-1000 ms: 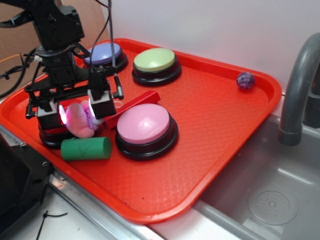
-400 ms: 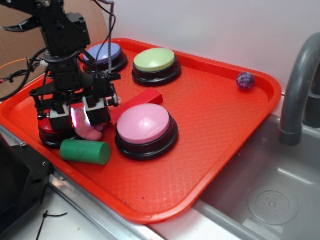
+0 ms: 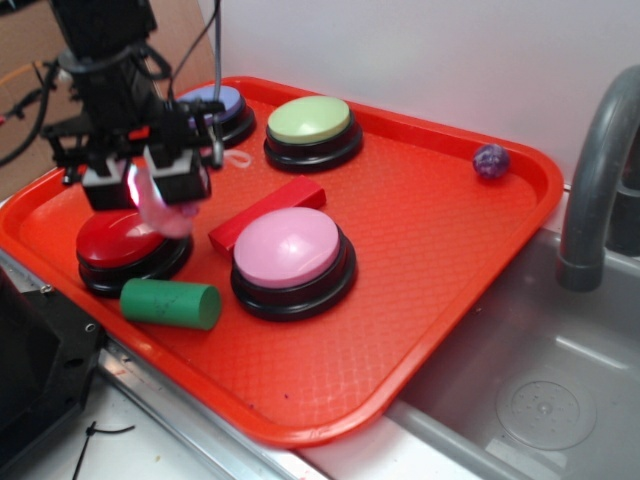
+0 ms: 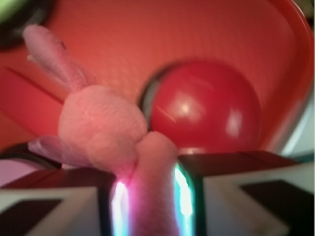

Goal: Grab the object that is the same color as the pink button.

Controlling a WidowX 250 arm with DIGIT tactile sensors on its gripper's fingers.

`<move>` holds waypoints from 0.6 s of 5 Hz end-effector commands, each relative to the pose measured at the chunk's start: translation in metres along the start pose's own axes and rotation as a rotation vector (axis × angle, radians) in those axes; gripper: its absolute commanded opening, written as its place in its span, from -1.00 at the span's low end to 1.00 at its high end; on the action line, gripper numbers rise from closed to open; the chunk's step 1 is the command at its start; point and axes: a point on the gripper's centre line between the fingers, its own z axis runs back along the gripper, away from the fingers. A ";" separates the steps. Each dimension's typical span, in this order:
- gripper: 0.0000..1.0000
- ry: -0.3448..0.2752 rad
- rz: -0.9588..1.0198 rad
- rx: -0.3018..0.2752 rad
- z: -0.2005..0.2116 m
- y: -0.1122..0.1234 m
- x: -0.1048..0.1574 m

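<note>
My gripper (image 3: pixel 150 188) is shut on the small pink plush bunny (image 3: pixel 162 213), which hangs lifted above the red dome button (image 3: pixel 122 243) at the tray's left. In the wrist view the bunny (image 4: pixel 101 128) is squeezed between both lit pads, its long ear pointing up left, and the gripper (image 4: pixel 147 201) holds its body. The pale-pink button (image 3: pixel 288 248) with a black base sits on the tray just right of the gripper. A white string loop (image 3: pixel 238 159) sticks out behind the fingers.
The red tray (image 3: pixel 470 250) also holds a green cylinder (image 3: pixel 171 303) at the front, a red block (image 3: pixel 268 210), a blue-lilac button (image 3: pixel 215 106), a green button (image 3: pixel 310 122) and a purple ball (image 3: pixel 490 160). A sink and grey faucet (image 3: pixel 597 170) lie to the right.
The gripper closed on the bunny and rose with it, lifting it off the tray to hang above the red button.
</note>
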 end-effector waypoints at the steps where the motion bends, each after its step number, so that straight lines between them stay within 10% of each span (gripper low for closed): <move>1: -1.00 -0.043 -0.342 -0.074 0.069 -0.016 0.048; 3: -1.00 0.019 -0.511 -0.112 0.108 -0.006 0.077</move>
